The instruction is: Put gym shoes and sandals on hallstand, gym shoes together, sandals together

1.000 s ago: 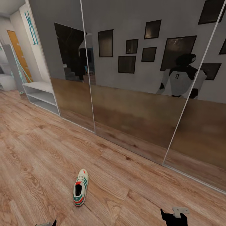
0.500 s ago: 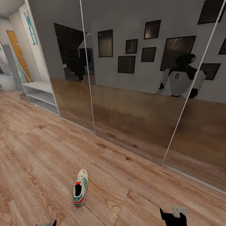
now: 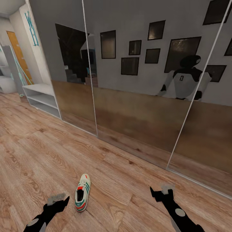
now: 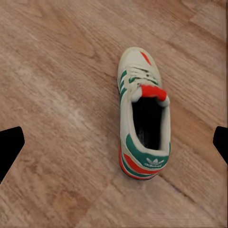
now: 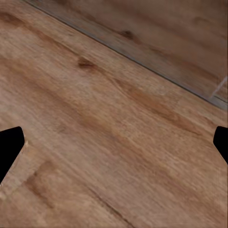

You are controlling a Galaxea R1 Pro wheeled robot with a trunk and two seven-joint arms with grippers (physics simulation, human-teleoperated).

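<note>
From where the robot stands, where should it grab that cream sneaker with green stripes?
Across the sides at the open collar of the cream sneaker, coming from above with the left pincer: it lies upright on its sole, narrow there, just beside that pincer.
</note>
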